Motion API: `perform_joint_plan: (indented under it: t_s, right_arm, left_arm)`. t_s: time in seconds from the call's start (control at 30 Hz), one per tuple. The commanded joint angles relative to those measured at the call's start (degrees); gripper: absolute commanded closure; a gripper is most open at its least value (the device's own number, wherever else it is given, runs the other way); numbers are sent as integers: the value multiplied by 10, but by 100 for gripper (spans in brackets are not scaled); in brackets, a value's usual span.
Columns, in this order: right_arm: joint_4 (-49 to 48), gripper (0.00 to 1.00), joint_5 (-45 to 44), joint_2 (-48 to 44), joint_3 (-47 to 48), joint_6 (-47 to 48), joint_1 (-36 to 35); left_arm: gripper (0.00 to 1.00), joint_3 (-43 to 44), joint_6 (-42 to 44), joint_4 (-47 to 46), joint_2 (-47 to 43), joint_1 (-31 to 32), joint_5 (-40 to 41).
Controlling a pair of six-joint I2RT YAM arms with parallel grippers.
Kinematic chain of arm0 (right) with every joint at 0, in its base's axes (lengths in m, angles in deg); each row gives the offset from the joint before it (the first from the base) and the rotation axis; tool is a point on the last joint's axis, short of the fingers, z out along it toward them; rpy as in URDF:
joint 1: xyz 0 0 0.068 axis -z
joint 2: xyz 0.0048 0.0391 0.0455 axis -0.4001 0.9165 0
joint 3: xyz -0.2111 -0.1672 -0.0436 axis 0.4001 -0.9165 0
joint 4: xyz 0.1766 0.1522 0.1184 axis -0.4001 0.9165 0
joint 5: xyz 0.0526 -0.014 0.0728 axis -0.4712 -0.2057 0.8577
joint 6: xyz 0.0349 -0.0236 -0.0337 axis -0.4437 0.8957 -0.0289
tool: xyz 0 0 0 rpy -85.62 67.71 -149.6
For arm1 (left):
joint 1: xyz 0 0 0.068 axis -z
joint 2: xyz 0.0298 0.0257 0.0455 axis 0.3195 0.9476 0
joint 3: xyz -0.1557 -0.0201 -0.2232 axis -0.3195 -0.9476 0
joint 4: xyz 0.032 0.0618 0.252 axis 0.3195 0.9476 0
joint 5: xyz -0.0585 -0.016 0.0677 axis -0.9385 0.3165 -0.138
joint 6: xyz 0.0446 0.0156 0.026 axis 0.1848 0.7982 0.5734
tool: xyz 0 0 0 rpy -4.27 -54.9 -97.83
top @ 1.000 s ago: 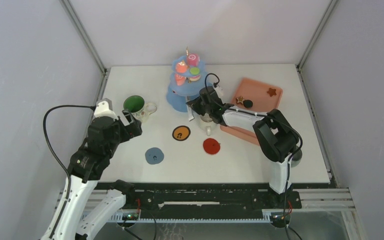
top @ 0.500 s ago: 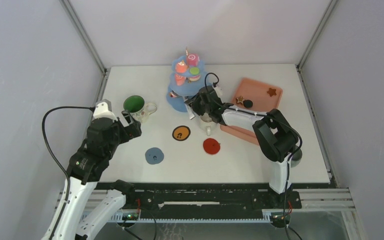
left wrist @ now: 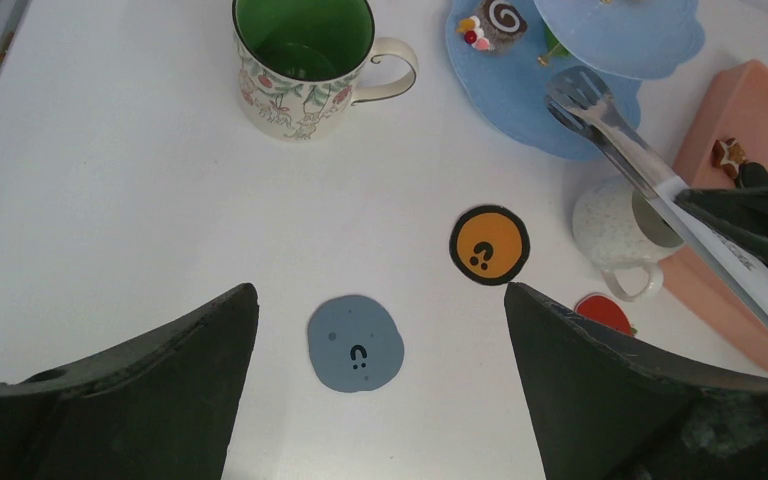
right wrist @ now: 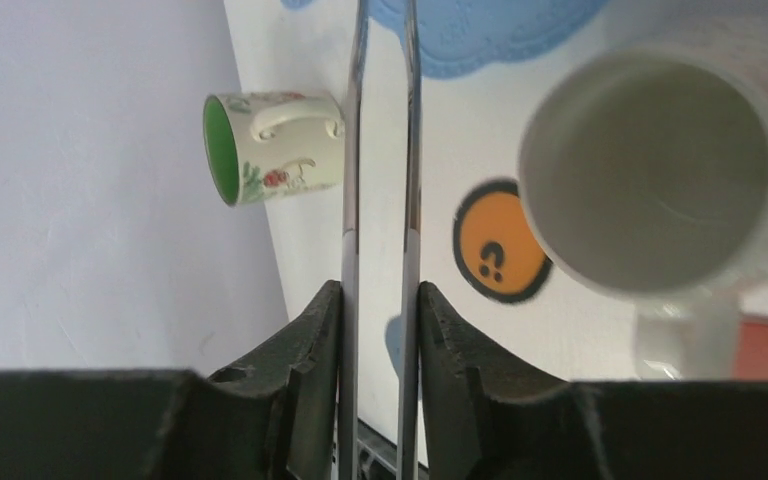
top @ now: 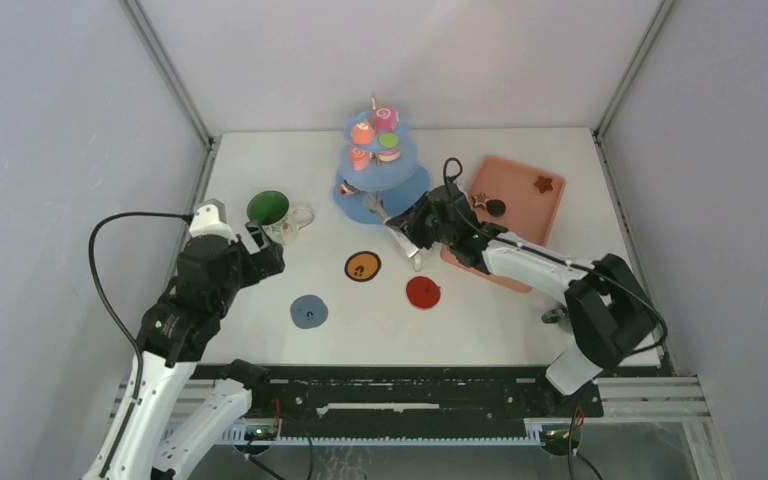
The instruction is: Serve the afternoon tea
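Top view: the left gripper (top: 260,252), jaws wide apart, hovers high just short of the green mug (top: 270,209), its arm bent at the elbow. The right arm reaches across a corner of the tray (top: 520,200). The right gripper (top: 422,228) is clamped on tongs (top: 385,214) above the cream mug (top: 416,255), the tips by the blue tiered stand (top: 408,187) that bears pastries (top: 387,118)

Left wrist view: the orange coaster (left wrist: 489,245) and grey-blue coaster (left wrist: 356,343) each carry black dots and a hook-like mark. The green mug has a floral print

Right wrist view: fingers (right wrist: 310,350) pinch both tong blades, with the cream mug just to the right
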Motion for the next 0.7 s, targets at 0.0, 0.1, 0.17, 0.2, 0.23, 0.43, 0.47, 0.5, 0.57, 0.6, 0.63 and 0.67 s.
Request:
perform_joint_plan:
  t_s: [0.0,0.1,0.17,0.2,0.23,0.43,0.47,0.5,0.57,0.6,0.63,0.67]
  right_arm:
    - [-4,69,20,-95,-43,38,15]
    - [17,76,21,-158,-71,73,29]
    - [48,81,13,-201,-76,99,39]
    - [65,82,11,-219,-77,112,46]
    - [87,83,9,-238,-76,125,54]
    - [233,82,-87,-359,-80,210,132]
    - [257,82,-113,-377,-81,225,146]
    - [277,82,-133,-395,-81,241,162]
    - [310,80,-153,-410,-82,264,196]
    - [321,79,-157,-414,-82,274,213]
    - [333,78,-157,-413,-83,285,234]
    - [337,77,-156,-409,-82,296,242]
  left_arm:
    - [3,-19,14,-31,14,-4,-11]
    - [3,-17,18,-36,21,-4,-16]
    - [3,-17,20,-42,25,-4,-17]
    - [3,-16,20,-44,28,-4,-18]
    - [3,-16,20,-46,32,-4,-19]
    - [3,-15,22,-59,46,-4,-23]
    - [3,-14,22,-61,49,-4,-24]
    - [3,-14,22,-63,51,-4,-24]
    - [3,-11,22,-65,56,-5,-26]
    - [3,-10,23,-67,59,-4,-28]
    - [3,-9,23,-68,62,-4,-30]
    - [3,-7,24,-70,65,-4,-31]
